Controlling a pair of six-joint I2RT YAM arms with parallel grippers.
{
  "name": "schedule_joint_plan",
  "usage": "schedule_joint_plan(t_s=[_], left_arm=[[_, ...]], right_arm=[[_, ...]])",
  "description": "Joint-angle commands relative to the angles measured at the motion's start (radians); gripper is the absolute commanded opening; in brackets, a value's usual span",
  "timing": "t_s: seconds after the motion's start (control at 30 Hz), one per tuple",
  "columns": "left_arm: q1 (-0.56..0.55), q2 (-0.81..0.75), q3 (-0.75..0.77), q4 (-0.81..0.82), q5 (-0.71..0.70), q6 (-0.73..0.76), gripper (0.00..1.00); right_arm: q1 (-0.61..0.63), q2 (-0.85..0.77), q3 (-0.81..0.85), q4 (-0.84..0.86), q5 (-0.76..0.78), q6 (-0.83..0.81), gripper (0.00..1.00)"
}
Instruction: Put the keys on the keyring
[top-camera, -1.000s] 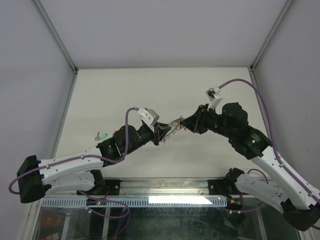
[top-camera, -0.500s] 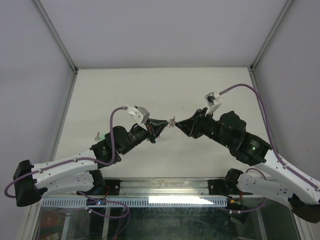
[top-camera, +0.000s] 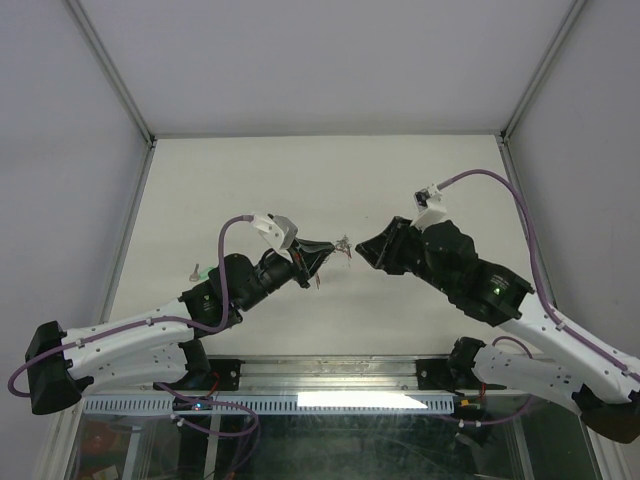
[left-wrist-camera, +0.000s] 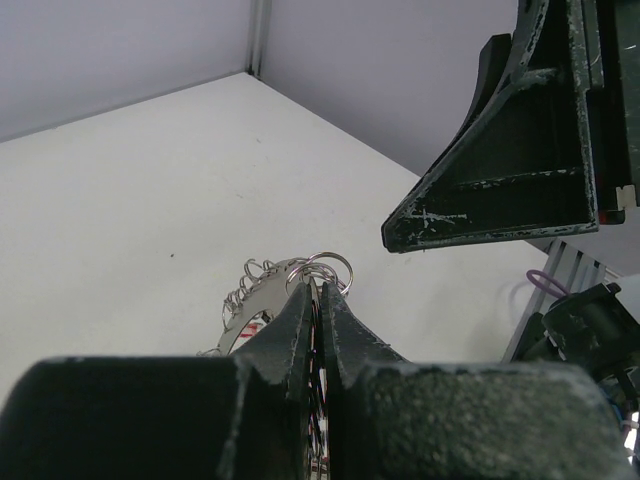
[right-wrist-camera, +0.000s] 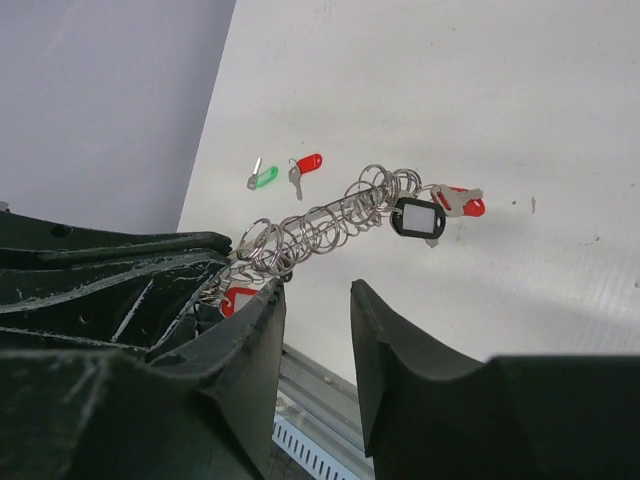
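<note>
While the left gripper is clamped on the keyring, the right gripper stands off from it, its jaws parted to a moderate gap with nothing between them.

Left wrist view: both left fingers are pressed together on the ring's edge. The ring sits edge-on between them, and its fringe of small wire loops pokes out past the tips. One right finger hangs at the upper right of this view and does not touch the ring.

Right wrist view: the keyring is tilted over the white table, one end at the left gripper's tips and the other reaching out toward the open table.
- A black-headed key hangs at the far end of the ring.
- A red-headed key hangs just beside the black one.
- A further red head shows close to the left gripper's tips, partly hidden by the right finger.
- Two loose keys lie just beside each other on the table: a green-headed key and a second red-headed key. Both are well apart from the ring, toward the left wall.

Top view: the grippers face each other near the table's middle, and a small gap separates the right gripper's tips from the ring.
</note>
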Motion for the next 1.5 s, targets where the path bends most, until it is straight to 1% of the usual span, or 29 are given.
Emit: schedule_joint_plan(t_s=[0.0, 0.13, 0.3, 0.53, 0.93, 1.47], left_arm=[[-0.001, -0.028, 0.014, 0.069, -0.008, -0.008, 0.00], [-0.001, -0.029, 0.014, 0.067, -0.001, -0.011, 0.00], [-0.001, -0.030, 0.015, 0.065, 0.007, -0.013, 0.00], [-0.001, -0.032, 0.016, 0.066, 0.014, -0.013, 0.00], [-0.001, -0.025, 0.021, 0.066, 0.021, -0.008, 0.00], [-0.001, -0.015, 0.023, 0.075, 0.024, -0.006, 0.00]], right_arm=[[-0.025, 0.012, 0.017, 0.073, -0.069, 0.094, 0.37], [-0.054, 0.007, -0.028, 0.160, -0.149, 0.174, 0.40], [-0.090, 0.008, -0.082, 0.245, -0.215, 0.233, 0.40], [-0.115, 0.020, -0.107, 0.284, -0.254, 0.256, 0.33], [-0.141, 0.036, -0.124, 0.323, -0.296, 0.271, 0.26], [-0.165, 0.076, -0.134, 0.371, -0.368, 0.288, 0.21]])
